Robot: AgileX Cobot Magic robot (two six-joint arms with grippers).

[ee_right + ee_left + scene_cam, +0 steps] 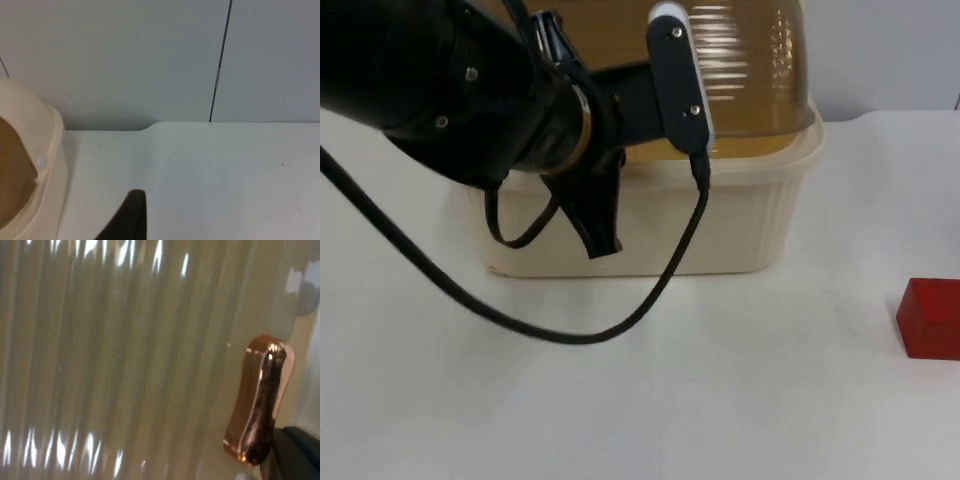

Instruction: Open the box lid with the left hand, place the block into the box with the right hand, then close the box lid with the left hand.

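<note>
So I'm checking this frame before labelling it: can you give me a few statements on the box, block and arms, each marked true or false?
1. The red block lies on the white table, apart from the box. True.
2. The block is already inside the box. False: it sits outside, on the table.
3. The left gripper is at the box's front. True.
4. The box is blue. False: it is cream, with an amber ribbed lid.
5. A shiny brown handle shows on the ribbed lid. True.

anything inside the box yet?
Can't tell: the amber ribbed lid covers the cream box, and the left gripper hides its front. The red block sits outside on the table.
</note>
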